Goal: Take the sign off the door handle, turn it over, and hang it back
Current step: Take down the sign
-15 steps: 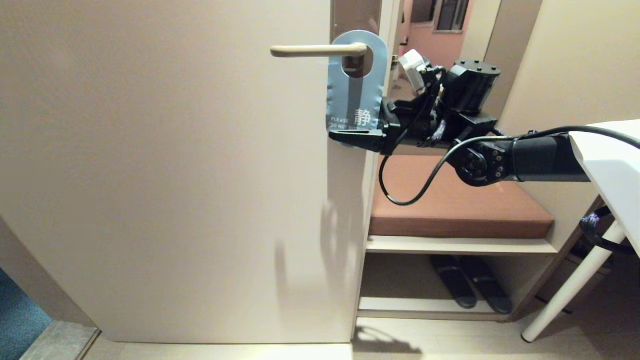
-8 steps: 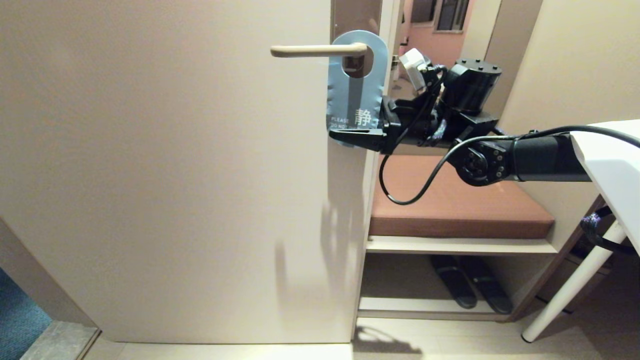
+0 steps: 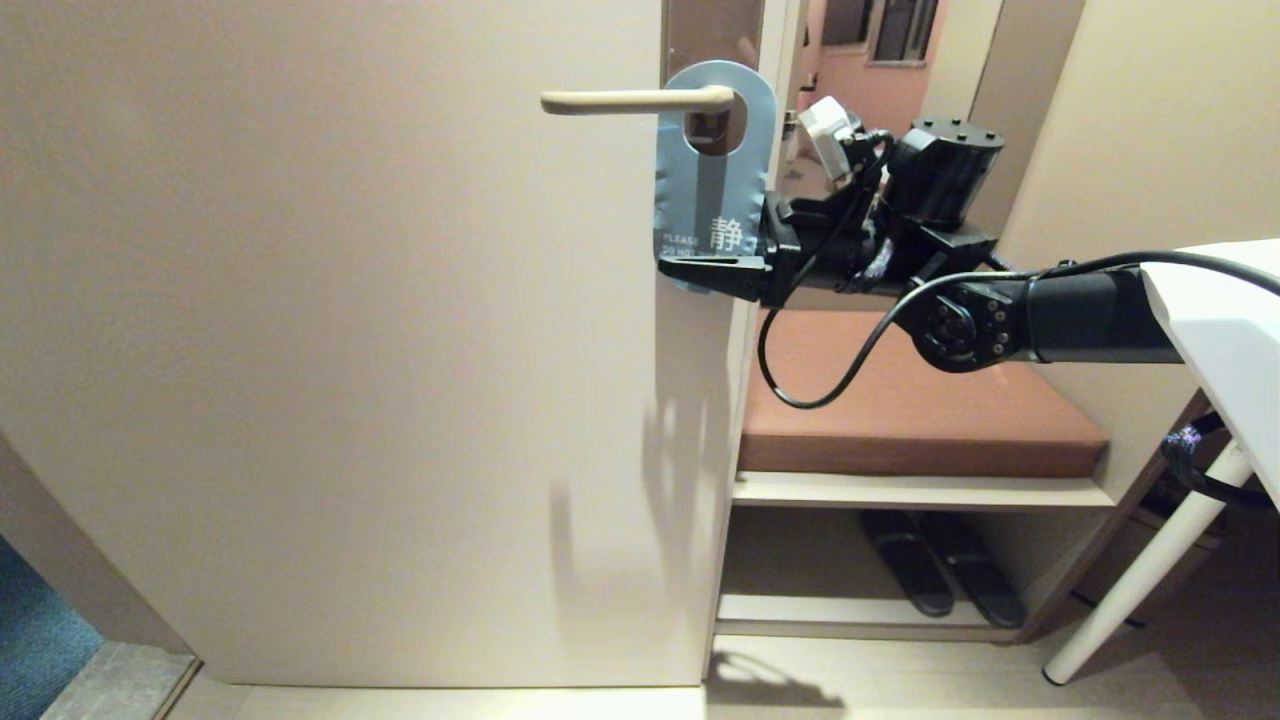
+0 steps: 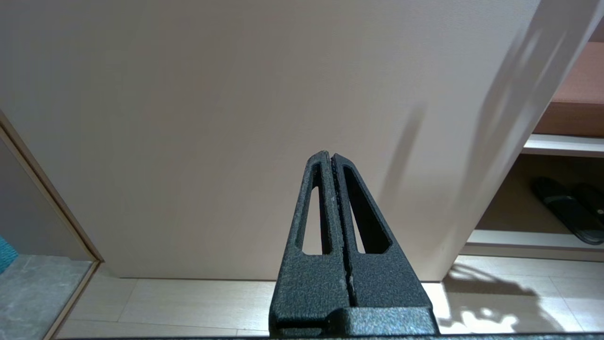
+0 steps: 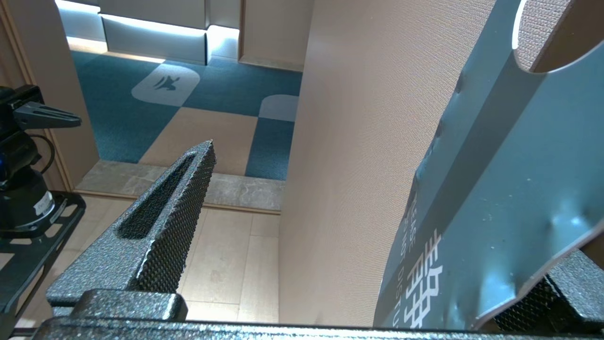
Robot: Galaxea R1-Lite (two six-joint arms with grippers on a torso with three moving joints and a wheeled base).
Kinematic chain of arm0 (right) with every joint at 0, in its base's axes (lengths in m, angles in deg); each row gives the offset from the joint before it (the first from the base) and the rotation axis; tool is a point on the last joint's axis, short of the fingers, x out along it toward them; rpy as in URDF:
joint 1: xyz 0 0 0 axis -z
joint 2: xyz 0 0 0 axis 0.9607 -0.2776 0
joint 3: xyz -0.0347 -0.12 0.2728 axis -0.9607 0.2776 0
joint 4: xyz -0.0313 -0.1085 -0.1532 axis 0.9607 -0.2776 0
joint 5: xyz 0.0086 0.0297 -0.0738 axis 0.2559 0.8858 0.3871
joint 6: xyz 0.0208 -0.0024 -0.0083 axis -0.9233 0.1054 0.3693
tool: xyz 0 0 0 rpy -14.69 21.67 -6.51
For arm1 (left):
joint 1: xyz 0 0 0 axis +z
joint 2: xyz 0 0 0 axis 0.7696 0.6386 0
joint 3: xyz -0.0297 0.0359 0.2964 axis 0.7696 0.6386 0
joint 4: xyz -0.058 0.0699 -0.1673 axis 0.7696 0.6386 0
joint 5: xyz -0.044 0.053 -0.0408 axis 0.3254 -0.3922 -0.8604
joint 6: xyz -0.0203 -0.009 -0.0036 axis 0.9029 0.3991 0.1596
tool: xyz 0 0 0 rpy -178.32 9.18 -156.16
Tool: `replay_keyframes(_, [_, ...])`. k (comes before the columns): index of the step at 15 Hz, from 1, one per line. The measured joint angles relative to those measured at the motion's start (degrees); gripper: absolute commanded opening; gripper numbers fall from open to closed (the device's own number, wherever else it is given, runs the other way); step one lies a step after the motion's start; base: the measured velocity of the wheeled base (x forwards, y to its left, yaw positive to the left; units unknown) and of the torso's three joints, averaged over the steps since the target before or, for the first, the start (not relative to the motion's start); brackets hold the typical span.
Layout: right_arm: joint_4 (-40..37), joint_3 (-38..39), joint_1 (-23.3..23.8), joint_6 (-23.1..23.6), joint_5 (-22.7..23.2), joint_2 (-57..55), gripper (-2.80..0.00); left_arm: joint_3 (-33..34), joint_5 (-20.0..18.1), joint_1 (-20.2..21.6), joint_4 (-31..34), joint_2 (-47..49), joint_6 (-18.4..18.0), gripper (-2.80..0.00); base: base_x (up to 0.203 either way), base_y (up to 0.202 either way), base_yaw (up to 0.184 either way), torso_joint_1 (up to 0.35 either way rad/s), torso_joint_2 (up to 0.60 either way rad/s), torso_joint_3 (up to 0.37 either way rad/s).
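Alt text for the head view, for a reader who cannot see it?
A blue-grey sign hangs on the door handle while the right tool, open, sits at the sign's lower end. Behind the arm, a brown bench stands over slippers.

Sign [image 3: 713, 190] hangs on door handle [image 3: 637, 99].

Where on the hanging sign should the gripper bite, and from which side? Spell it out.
Grip the sign by its solid lower end, below the hole, coming from the door-edge side where the open right gripper waits. It hangs from the door handle with its lower end free, so its two faces offer purchase.
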Motion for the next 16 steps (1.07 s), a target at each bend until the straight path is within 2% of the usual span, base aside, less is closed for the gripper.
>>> replay_keyframes(1, [0.0, 0.02, 0.0, -0.02, 0.02, 0.01, 0.0, 0.0, 0.05, 0.0, 0.0, 0.0, -0.01, -2.8, 0.0, 0.0, 0.0, 0.0, 0.0, 0.0])
replay_keyframes(2, [0.01, 0.0, -0.02, -0.01, -0.01, -0.02, -2.8, 0.0, 0.03, 0.0, -0.01, 0.0, -0.02, -2.8, 0.0, 0.0, 0.0, 0.0, 0.0, 0.0])
replay_keyframes(16, [0.07, 0.26, -0.02, 0.24, -0.42, 0.14, -2.8, 0.0, 0.02, 0.0, 0.0, 0.0, -0.03, -2.8, 0.0, 0.0, 0.0, 0.0, 0.0, 0.0])
